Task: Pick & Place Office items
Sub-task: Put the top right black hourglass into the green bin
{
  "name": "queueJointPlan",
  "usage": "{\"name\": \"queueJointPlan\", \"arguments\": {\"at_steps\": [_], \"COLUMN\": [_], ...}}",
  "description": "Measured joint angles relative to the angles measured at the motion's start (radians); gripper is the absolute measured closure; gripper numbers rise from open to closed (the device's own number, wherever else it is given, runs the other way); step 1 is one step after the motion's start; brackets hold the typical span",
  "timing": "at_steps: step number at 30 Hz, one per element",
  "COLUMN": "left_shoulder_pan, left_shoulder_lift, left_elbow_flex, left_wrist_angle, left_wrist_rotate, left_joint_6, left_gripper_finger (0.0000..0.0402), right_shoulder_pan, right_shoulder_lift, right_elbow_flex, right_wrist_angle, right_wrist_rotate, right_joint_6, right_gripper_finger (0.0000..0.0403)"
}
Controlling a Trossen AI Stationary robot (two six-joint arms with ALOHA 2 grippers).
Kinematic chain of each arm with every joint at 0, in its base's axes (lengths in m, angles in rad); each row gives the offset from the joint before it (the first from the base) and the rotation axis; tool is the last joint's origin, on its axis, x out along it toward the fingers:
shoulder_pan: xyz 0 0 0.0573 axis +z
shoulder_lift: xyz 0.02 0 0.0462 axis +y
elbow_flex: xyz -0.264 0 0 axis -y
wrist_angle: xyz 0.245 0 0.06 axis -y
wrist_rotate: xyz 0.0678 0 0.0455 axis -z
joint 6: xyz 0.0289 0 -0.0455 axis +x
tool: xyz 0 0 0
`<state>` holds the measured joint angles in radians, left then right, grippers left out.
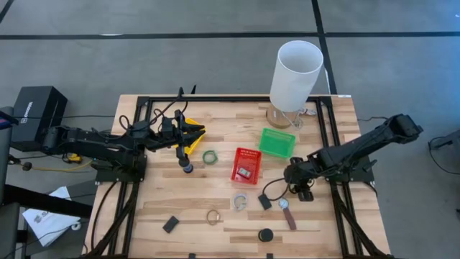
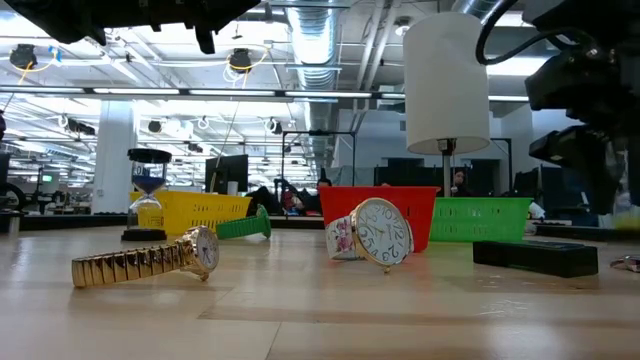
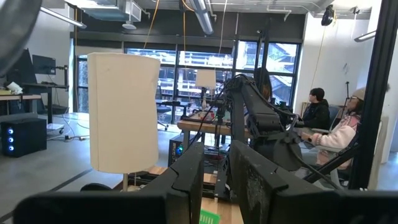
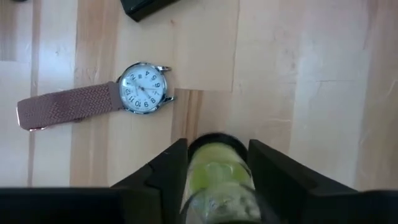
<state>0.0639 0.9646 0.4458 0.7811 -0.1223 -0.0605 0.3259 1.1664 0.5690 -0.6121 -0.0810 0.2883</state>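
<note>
My right gripper [image 1: 300, 188] points steeply down at the table's right part, its fingers closed on a small yellow-green cylinder [image 4: 214, 171] with a dark far end. Beside it lie the brown-strapped watch [image 4: 93, 101] and a flat black rectangle [image 1: 265, 201]. Further left lie a clear ring [image 1: 240, 201], a tan ring [image 1: 213, 216], a green ring [image 1: 210, 157], another black rectangle [image 1: 170, 224] and a black short cylinder [image 1: 266, 235]. My left gripper [image 1: 192, 137] hovers over the yellow basket [image 1: 194, 132], pointing about level, with a narrow gap and nothing between its fingers [image 3: 186, 180]. My right gripper pinches the yellow-green cylinder's two opposite sides [image 4: 194, 174] between its two fingers [image 4: 168, 171], coming from above and slanting steeply down. The cylinder lies along the fingers, its dark end [image 4: 214, 142] toward the table. Whether it is off the wood cannot be told.
A red basket [image 1: 246, 165] with something small in it and a green basket [image 1: 277, 142] stand mid-table. The tall white cylinder [image 1: 295, 72] stands at the far edge. A small dark hourglass [image 1: 186, 167] stands near the yellow basket. A gold watch [image 2: 150, 262] lies near the front.
</note>
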Motion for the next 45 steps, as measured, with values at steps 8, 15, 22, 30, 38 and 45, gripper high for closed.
{"name": "queueJointPlan", "arguments": {"at_steps": [8,15,22,30,38,45], "left_shoulder_pan": [0.000,0.000,0.000,0.000,0.000,0.000], "left_shoulder_lift": [0.000,0.000,0.000,0.000,0.000,0.000], "left_elbow_flex": [0.000,0.000,0.000,0.000,0.000,0.000], "left_wrist_angle": [0.000,0.000,0.000,0.000,0.000,0.000], "left_wrist_rotate": [0.000,0.000,0.000,0.000,0.000,0.000], "left_joint_6": [0.000,0.000,0.000,0.000,0.000,0.001], "left_gripper_finger": [0.0327,0.0327,0.0327,0.0327,0.0327,0.0327], "right_shoulder_pan": [-0.082,-0.183,-0.342,-0.571,-0.688,-0.722], "right_shoulder_lift": [-0.002,-0.002,-0.002,0.042,0.227,0.351], "right_elbow_flex": [0.013,0.125,0.265,0.305,0.305,0.324], "right_wrist_angle": [-0.014,-0.021,-0.106,-0.112,0.002,0.017], "right_wrist_rotate": [0.000,0.000,0.049,0.056,0.025,-0.001], "right_joint_6": [-0.072,-0.222,-0.452,-0.638,-0.735,-0.744], "right_gripper_finger": [0.0250,0.0256,0.0256,0.0256,0.0256,0.0256]}}
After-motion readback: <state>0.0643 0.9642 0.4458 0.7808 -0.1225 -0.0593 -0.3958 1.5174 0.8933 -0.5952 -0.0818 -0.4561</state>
